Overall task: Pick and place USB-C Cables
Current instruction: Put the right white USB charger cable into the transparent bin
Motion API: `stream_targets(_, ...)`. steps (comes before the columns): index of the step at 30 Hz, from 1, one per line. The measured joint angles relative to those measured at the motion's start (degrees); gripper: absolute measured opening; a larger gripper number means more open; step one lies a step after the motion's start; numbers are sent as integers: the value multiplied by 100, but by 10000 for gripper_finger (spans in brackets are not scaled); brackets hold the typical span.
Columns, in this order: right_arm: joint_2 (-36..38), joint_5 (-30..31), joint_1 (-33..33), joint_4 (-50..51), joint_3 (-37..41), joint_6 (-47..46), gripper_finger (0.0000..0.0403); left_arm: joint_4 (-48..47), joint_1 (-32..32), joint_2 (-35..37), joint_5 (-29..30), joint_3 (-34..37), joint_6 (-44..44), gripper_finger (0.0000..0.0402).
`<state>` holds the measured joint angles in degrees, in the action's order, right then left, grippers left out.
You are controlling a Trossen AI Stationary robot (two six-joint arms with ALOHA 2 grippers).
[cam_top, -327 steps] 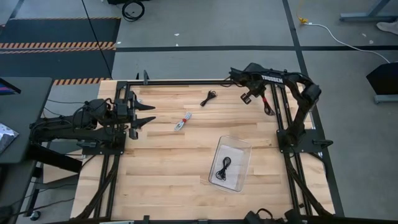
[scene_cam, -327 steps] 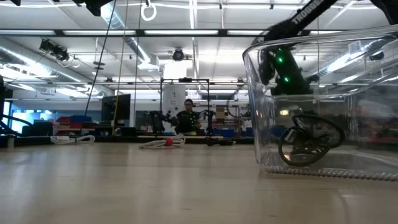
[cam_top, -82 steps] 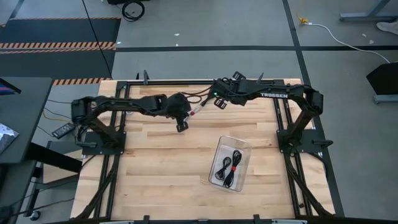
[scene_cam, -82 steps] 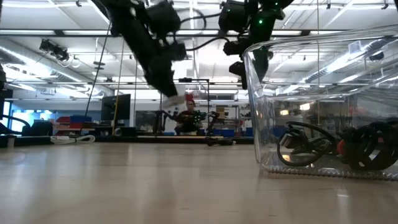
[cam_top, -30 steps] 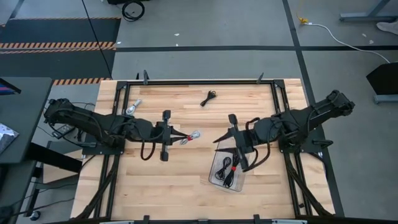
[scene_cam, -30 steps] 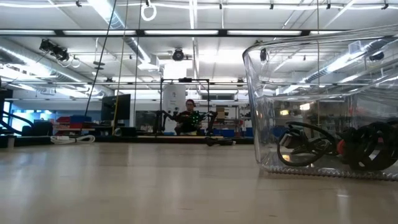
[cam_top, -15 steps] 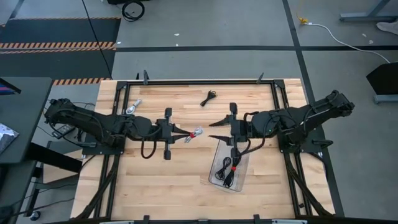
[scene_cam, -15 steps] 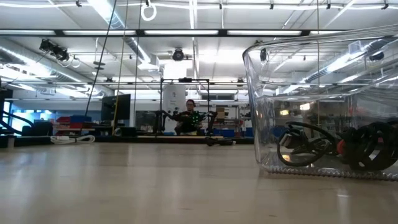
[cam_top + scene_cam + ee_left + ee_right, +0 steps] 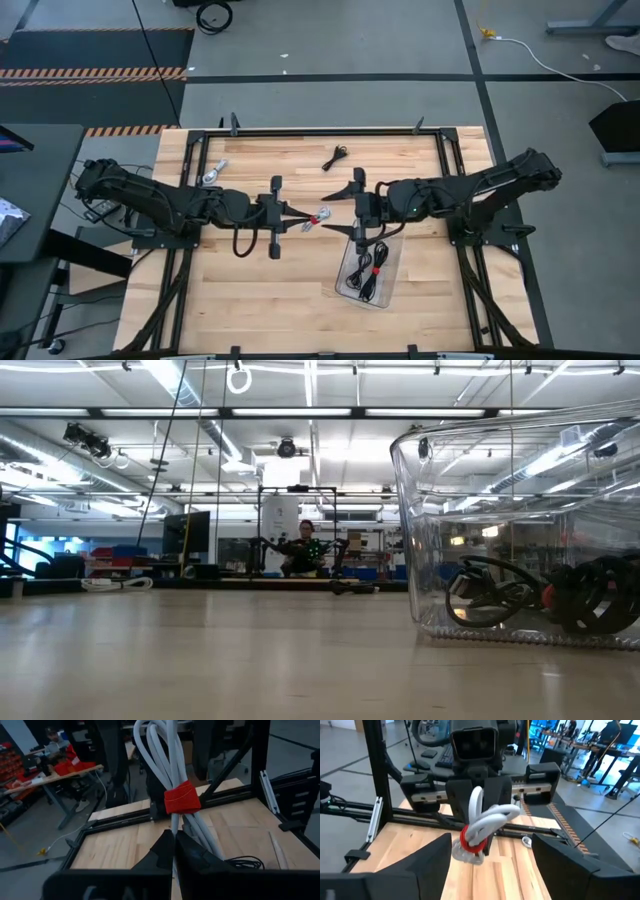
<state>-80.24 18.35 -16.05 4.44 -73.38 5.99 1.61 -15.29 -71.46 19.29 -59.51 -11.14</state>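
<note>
A white USB-C cable bundle [image 9: 320, 215] with a red tie [image 9: 182, 797] hangs above mid-table, my left gripper [image 9: 303, 218] shut on it. My right gripper [image 9: 340, 208] faces it from the right, wide open. Its fingers [image 9: 427, 855] stand on either side of the bundle's free end [image 9: 485, 820] without touching. A clear box [image 9: 384, 240] on the table holds black cable bundles [image 9: 500, 595], one with a red tie [image 9: 378, 270]. A black cable [image 9: 335, 156] and a white one [image 9: 213, 175] lie on the table's far part. My left gripper pinches the white bundle's strands [image 9: 175, 827] between its two fingers, just short of the red tie. The fingers come level from the table's left and meet the bundle crosswise. The bundle sticks out past the fingertips toward the right, lifted clear of the table.
Black frame rails [image 9: 320, 132] run along the table's far edge and both sides. The box stands right of centre, close under my right arm. Bare wood lies at the near left [image 9: 260, 300]. A person [image 9: 303, 550] sits in the room beyond the table.
My right gripper has moved from the table's far right toward its left and near side, up to the white bundle, and has opened wider. My left gripper has carried the bundle a little toward the right, after shutting on it.
</note>
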Motion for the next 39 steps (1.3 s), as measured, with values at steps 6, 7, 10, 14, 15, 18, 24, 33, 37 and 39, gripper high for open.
stream_targets(6,-33,4,13,-278,0,158,291,-44,-7,2,-1,-2,0,9)
stream_targets(7,-33,6,13,-311,0,158,288,-63,-7,1,0,-2,-2,9)
stream_targets(10,-32,7,13,-366,0,161,270,-68,-7,2,-2,-2,0,9)
stream_targets(14,-31,54,13,-317,0,172,221,-76,-7,2,0,-2,0,9)
stream_targets(15,-31,100,13,-317,0,172,203,-76,-6,2,3,-2,0,9)
stream_targets(18,-31,153,13,-268,0,172,146,-92,-4,2,7,-2,2,9)
stream_targets(24,-31,146,10,-112,0,218,22,-114,-2,2,22,-2,0,9)
stream_targets(33,-22,566,-1,148,0,370,15,-566,-3,17,291,-2,35,51)
stream_targets(37,36,1184,-46,732,0,423,15,-1003,-11,15,1171,-2,37,88)
stream_targets(39,37,1333,-65,1059,0,241,19,-1234,-9,15,1536,-2,37,106)
